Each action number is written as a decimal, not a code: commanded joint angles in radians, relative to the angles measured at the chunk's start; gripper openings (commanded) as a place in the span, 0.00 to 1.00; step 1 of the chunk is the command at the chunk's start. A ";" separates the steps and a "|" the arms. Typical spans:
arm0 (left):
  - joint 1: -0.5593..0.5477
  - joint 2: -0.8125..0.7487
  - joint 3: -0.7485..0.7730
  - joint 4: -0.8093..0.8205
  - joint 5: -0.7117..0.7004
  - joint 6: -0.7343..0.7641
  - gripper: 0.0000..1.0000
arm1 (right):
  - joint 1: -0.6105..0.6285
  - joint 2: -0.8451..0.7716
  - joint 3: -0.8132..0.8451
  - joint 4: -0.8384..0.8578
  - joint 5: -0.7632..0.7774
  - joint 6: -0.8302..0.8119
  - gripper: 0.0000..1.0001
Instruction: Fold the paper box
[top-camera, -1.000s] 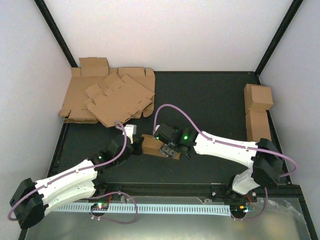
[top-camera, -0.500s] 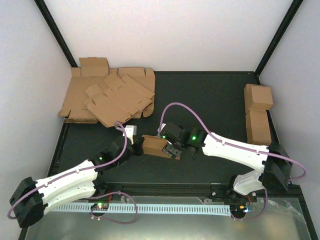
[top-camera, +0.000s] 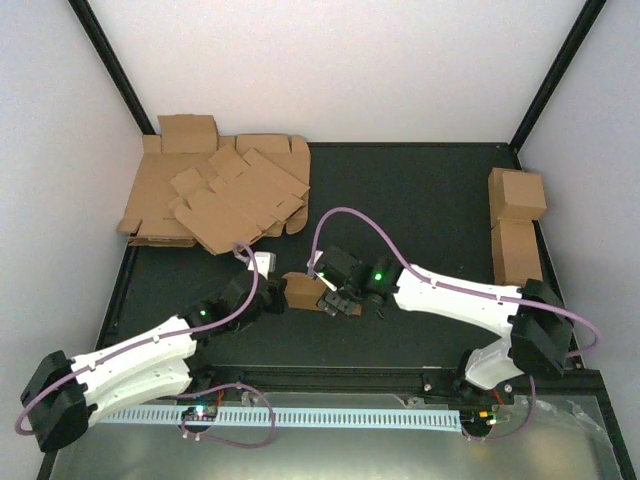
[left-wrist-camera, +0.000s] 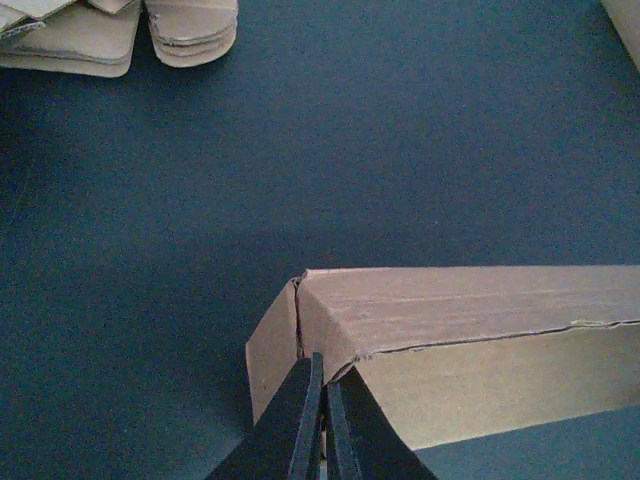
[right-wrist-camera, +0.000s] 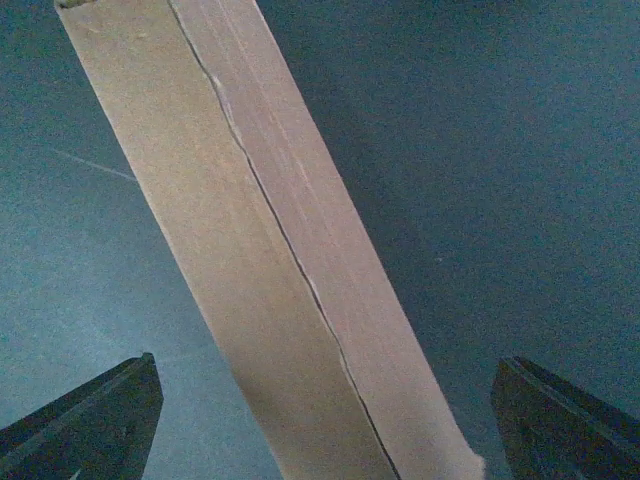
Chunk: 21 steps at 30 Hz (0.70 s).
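Paper box (top-camera: 303, 292) lying long and low on the dark counter (top-camera: 430, 210), left claw (left-wrist-camera: 322, 368) pressed shut at the box's end corner, right claw (right-wrist-camera: 328, 360) spread wide astride the box, fingers clear of its sides, flat cardboard blanks (top-camera: 215, 195) stacked well beyond the box

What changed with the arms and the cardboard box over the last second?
The right gripper swung out to the right, then came back left over the paper box. Its jaws are open astride the box and it now hides more of it. Nothing was gripped or let go. The left gripper stayed shut at the box's left end. The stack of flat blanks and the finished cartons did not move.
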<state>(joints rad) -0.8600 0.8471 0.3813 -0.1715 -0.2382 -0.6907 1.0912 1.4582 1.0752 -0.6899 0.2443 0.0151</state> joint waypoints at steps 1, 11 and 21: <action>-0.008 0.041 -0.006 -0.139 0.030 0.005 0.03 | -0.008 0.036 0.035 0.076 0.019 -0.010 0.93; -0.008 0.017 0.034 -0.178 0.016 0.005 0.05 | -0.041 -0.074 0.018 0.041 -0.044 0.041 0.91; -0.008 0.046 0.115 -0.201 0.011 0.010 0.19 | -0.077 -0.234 -0.138 -0.005 0.006 0.126 0.78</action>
<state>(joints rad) -0.8600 0.8921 0.4580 -0.3283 -0.2321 -0.6857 1.0397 1.2591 1.0065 -0.6827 0.2306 0.0910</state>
